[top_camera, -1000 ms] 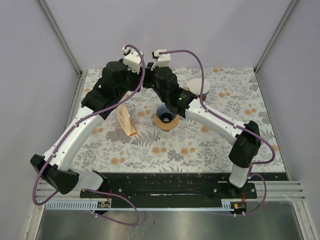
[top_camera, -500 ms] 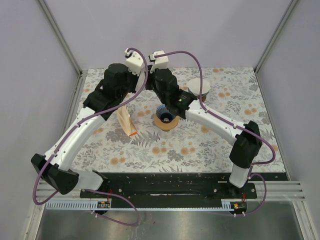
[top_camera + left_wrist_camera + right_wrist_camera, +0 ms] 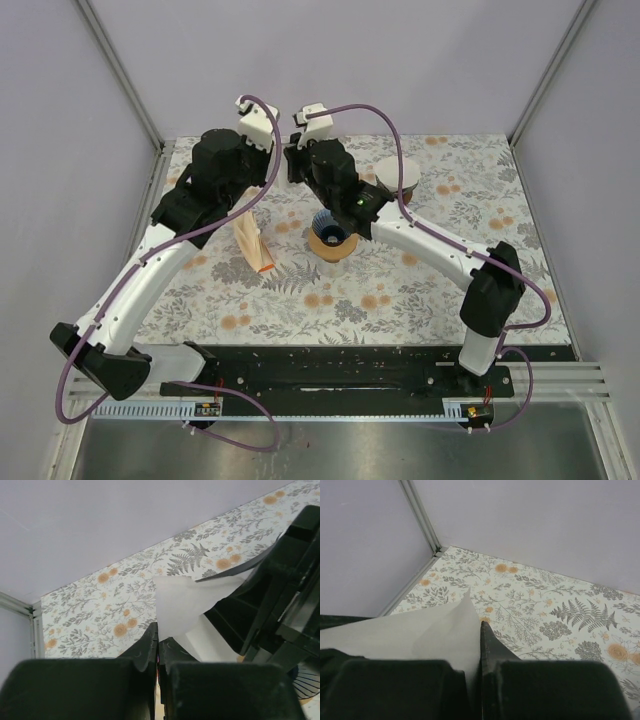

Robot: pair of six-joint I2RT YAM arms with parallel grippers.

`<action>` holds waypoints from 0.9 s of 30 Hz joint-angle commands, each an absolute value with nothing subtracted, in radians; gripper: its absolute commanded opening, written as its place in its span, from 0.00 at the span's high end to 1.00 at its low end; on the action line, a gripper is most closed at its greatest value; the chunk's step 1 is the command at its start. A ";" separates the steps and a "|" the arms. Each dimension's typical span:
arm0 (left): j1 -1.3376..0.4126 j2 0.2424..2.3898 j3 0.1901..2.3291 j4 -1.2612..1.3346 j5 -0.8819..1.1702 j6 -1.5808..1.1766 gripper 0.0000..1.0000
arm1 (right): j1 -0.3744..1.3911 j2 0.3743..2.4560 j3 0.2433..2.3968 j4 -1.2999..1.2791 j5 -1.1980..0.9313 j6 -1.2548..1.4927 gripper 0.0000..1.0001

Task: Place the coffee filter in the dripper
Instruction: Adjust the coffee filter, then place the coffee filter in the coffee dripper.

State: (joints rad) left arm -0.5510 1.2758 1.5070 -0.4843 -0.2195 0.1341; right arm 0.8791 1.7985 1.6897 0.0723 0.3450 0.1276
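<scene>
A white paper coffee filter (image 3: 182, 605) hangs in the air between my two grippers at the back of the table. My left gripper (image 3: 158, 634) is shut, its tips pinching the filter's lower corner. My right gripper (image 3: 480, 630) is shut on another edge of the same filter (image 3: 420, 630), and its black body (image 3: 280, 595) fills the right of the left wrist view. The dripper (image 3: 332, 236), a blue ribbed cone on a brown base, stands on the floral table just in front of both grippers. In the top view the wrists hide part of the filter.
A tan stack of folded filters (image 3: 254, 246) with an orange end lies left of the dripper. A white cup (image 3: 398, 176) stands at the back right. The grey back wall and the left corner post (image 3: 420, 517) are close behind the grippers.
My left gripper has closed on the filter, and the left arm has shifted a little to the left. The right gripper has stayed shut on the filter and turned slightly.
</scene>
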 commanded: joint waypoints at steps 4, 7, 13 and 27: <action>-0.554 1.227 1.511 -0.425 -0.321 0.216 1.00 | 0.881 1.720 1.658 0.089 0.410 0.106 1.00; -0.554 1.227 1.511 -0.425 -0.333 0.227 1.00 | 0.879 1.712 1.683 0.025 0.390 0.094 1.00; -0.552 1.209 1.505 -0.471 -0.181 0.186 0.77 | 0.870 1.710 1.776 -0.222 0.312 0.084 1.00; -0.555 1.328 1.557 -0.614 0.164 0.052 0.49 | 0.836 1.681 1.919 -0.793 0.110 0.224 1.00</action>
